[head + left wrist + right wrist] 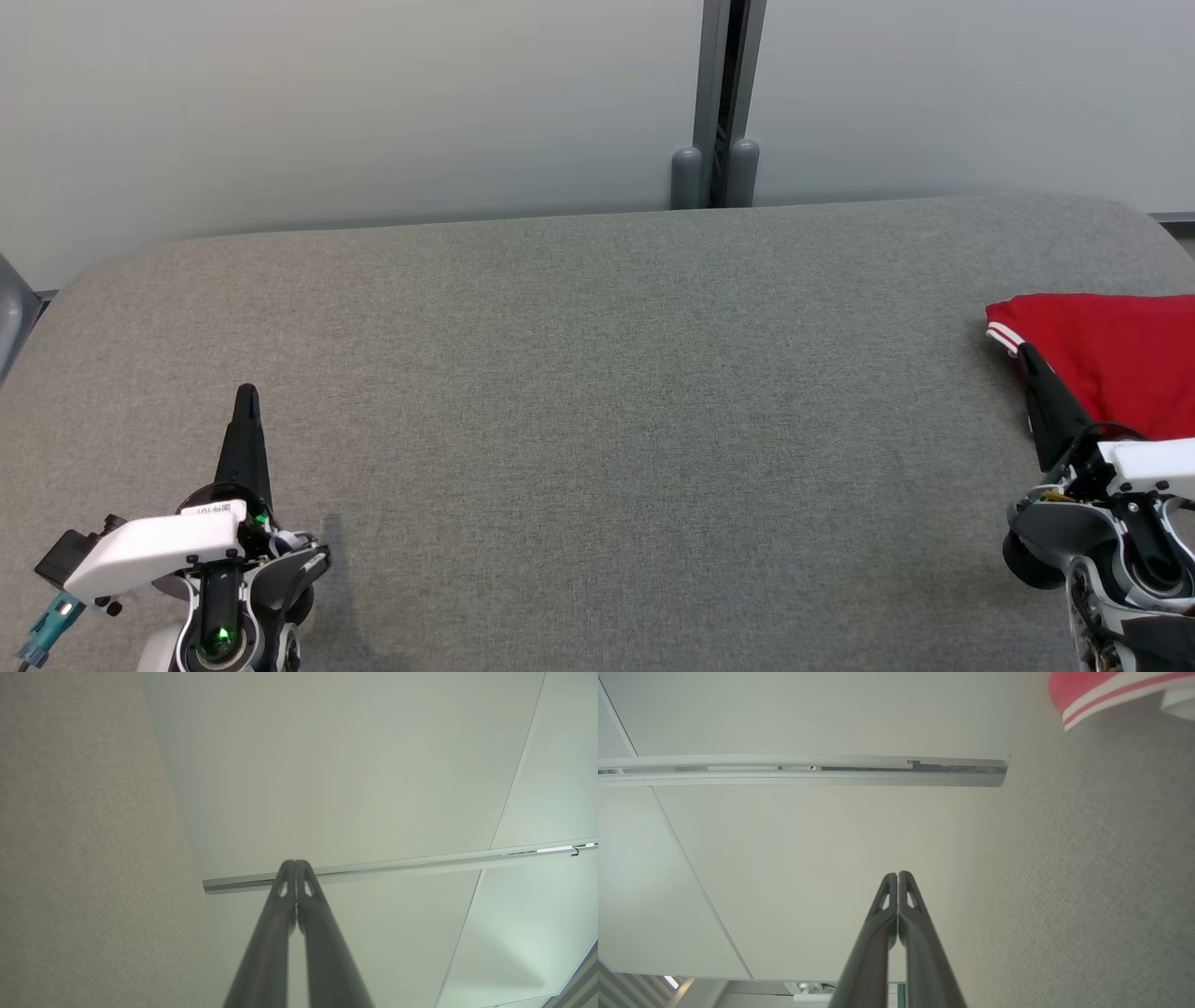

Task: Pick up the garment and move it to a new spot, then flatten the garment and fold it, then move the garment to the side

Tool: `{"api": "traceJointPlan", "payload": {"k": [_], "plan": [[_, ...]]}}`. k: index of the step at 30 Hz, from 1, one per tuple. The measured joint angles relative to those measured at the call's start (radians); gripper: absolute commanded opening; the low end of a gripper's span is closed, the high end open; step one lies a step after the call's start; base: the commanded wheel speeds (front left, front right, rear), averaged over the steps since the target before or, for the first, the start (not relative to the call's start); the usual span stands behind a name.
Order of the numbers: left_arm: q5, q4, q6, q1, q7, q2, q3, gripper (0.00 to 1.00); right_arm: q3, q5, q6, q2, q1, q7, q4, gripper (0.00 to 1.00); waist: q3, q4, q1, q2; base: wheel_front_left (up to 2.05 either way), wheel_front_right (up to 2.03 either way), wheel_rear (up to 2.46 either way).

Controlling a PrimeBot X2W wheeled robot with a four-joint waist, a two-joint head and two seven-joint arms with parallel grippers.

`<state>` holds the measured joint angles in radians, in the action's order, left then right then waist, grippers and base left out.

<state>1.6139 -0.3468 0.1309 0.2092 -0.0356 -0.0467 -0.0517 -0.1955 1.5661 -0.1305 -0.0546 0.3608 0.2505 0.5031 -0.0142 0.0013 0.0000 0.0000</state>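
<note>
Garment at table's right edge

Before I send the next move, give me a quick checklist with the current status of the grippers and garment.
1. Left gripper shut, holding nothing: ok.
2. Right gripper shut, holding nothing: ok.
3. Red garment lying on the grey table, at its right side: ok.
4. Right gripper clear of the garment's striped cuff: ok; the right wrist view shows table between them.
5. Garment fully folded and flat: cannot tell; it runs out of the head view on the right.
</note>
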Motion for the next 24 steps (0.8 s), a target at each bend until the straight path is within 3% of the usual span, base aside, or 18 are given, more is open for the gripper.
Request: {"api": "traceJointPlan", "payload": {"k": [24], "plan": [[0.0, 0.0, 0.0, 0.0, 0.0, 0.0, 0.0, 0.0, 0.0, 0.0, 0.0, 0.0, 0.0, 0.0, 0.0, 0.0, 0.0, 0.0, 0.0001, 0.0, 0.0, 0.0, 0.0]]}}
